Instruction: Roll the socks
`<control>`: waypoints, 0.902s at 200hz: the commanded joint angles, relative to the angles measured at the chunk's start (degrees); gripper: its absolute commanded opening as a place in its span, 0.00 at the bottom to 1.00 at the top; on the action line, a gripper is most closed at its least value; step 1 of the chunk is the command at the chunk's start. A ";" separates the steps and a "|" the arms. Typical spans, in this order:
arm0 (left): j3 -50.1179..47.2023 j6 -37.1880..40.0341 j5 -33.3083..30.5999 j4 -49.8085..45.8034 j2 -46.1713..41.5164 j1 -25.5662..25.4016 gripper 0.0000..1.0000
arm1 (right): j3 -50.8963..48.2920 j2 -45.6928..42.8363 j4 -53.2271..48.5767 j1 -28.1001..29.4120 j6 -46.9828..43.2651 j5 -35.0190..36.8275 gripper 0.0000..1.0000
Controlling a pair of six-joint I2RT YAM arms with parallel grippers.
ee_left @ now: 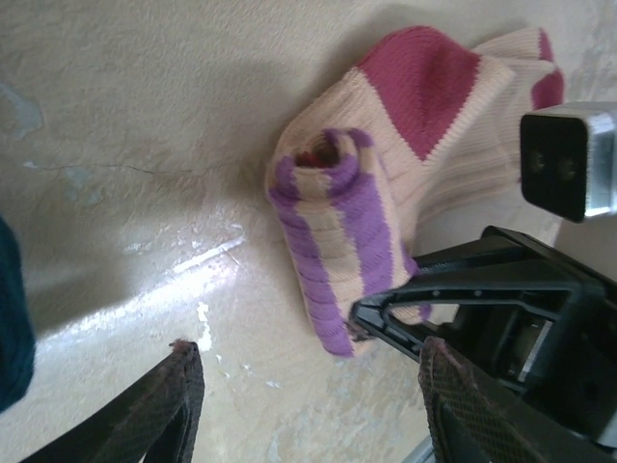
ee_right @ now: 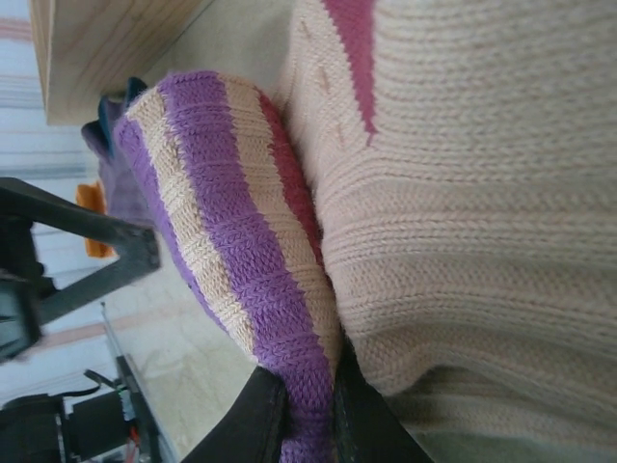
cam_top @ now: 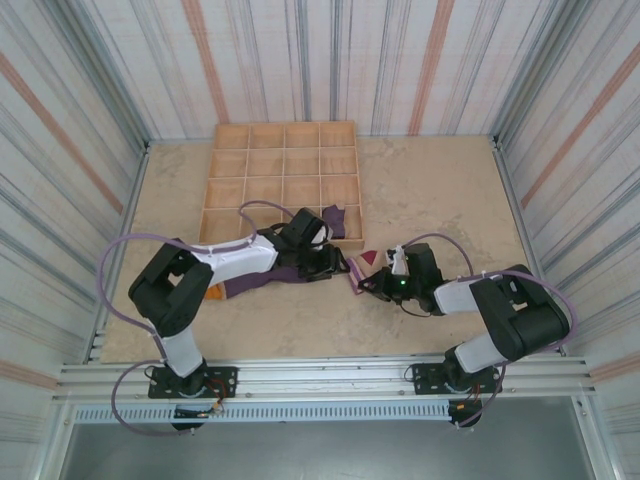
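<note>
The right claw (ee_right: 307, 413) is clamped on the tan sock (ee_left: 381, 193), with its two dark fingers pinching the edge of the rolled cuff. The left claw (ee_left: 308, 355) hangs just above the counter (cam_top: 440, 190) with its fingers apart. It holds nothing, and the roll sits just beyond the gap between its fingertips.

The tan sock is a ribbed cream knit with a red toe patch, a second red patch and a cuff banded in purple and cream. The cuff end is wound into a tight tube whose spiral opening shows in the left wrist view. The rest of the sock lies flat on the counter behind the roll. From above, it sits near the middle of the counter, between the two claws and just in front of the tray's near right corner.

Under the left arm a purple sock (cam_top: 262, 281) lies stretched flat on the counter, its orange cuff pointing toward the left edge.

Farther back stands a shallow wooden tray (cam_top: 265, 165), split by thin slats into a four-by-four grid of square compartments. A dark purple sock (cam_top: 336, 216) lies bunched in the near right corner compartment. Whether it drapes over the wall I cannot tell.
</note>
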 commanded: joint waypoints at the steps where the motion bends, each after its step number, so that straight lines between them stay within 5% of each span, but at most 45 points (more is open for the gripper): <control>1: 1.88 -0.49 -2.04 3.21 2.07 -0.66 0.62 | -1.66 3.02 -8.89 -1.99 4.27 0.58 0.00; 90: 2.64 -2.73 -4.00 10.61 8.90 -2.24 0.58 | -2.38 8.65 -2.07 -4.72 9.10 -3.77 0.00; 116: 3.68 -2.81 -4.25 9.81 10.62 -2.42 0.47 | -2.50 8.09 -2.21 -5.14 9.19 -3.99 0.00; 139: 4.47 -2.65 -4.34 7.53 11.21 -2.35 0.29 | -2.65 6.11 -2.92 -5.67 8.53 -4.21 0.00; 180: 5.65 -1.23 -4.87 1.77 9.27 -1.57 0.09 | 2.00 -7.48 -20.90 -3.63 -0.17 1.62 0.31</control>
